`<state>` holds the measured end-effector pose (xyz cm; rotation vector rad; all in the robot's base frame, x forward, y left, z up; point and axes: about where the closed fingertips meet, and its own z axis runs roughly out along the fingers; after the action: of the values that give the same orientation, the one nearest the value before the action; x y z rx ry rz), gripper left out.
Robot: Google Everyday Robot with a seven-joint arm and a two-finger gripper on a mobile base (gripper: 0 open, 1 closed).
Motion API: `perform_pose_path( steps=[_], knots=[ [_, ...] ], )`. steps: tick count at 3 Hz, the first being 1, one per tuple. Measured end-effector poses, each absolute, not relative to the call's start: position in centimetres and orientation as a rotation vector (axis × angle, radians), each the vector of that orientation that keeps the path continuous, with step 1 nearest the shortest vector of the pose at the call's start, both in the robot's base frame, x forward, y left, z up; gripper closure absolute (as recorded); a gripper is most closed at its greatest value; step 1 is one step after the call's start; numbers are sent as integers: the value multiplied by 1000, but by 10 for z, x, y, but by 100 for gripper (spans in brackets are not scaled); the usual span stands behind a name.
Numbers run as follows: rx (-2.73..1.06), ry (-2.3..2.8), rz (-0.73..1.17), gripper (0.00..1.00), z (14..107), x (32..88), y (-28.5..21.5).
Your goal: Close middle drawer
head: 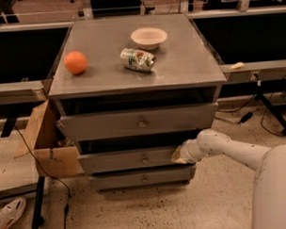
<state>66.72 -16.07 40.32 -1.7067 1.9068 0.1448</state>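
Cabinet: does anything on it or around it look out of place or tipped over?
Yes. The can lies on its side on the cabinet top, beside the upright bowl. The middle drawer stands partly out; the pincer is at its right end.

The gripper (178,155) sits against the right end of the middle drawer (126,160) front, with the top drawer (110,123) jutting out just above it and closing off room overhead. On the left a cardboard box (45,148) crowds the cabinet's side, with a cable (55,181) and a shoe (7,216) on the floor near it. The floor (151,208) in front lies open.
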Motion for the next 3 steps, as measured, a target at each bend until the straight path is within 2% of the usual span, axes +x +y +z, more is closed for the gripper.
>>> perform_pose_path(
  steps=[3],
  knots=[
    [-1717,1894,145,100,408,672,-162]
  ],
)
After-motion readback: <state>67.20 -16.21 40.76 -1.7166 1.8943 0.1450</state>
